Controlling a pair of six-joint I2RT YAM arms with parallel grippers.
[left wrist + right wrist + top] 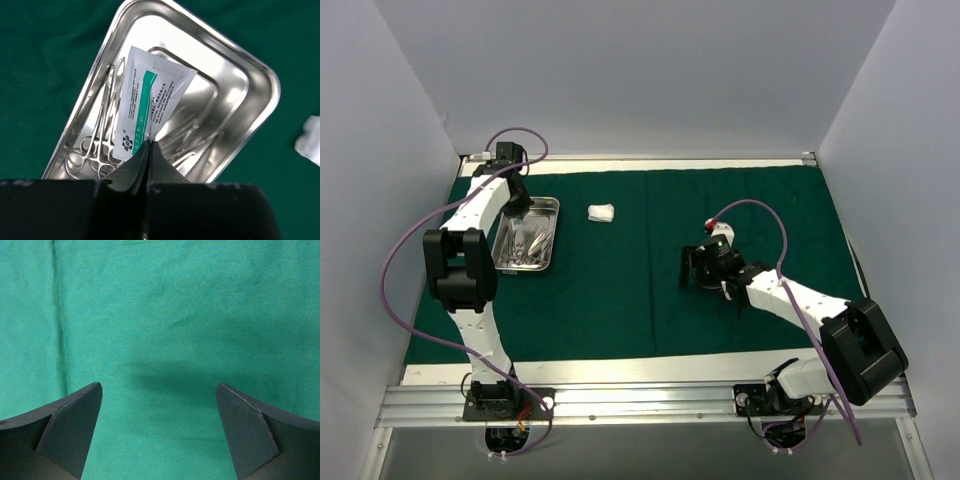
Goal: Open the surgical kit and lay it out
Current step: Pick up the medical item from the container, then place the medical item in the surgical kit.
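Packet (150,97) pinched at its bottom edge in my L gripper (148,146), over tray (227,80) w/ forceps (106,110), upper left of top view; my R gripper (157,390) spread wide, empty, above green cloth (160,300)

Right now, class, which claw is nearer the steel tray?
Left. The left claw is over the steel tray, shut on the white packet; the right claw is open over green cloth, far to its right.

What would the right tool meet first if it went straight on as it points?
The cloth: the right tool, open, faces only bare green fabric. How near it is, the view does not show.
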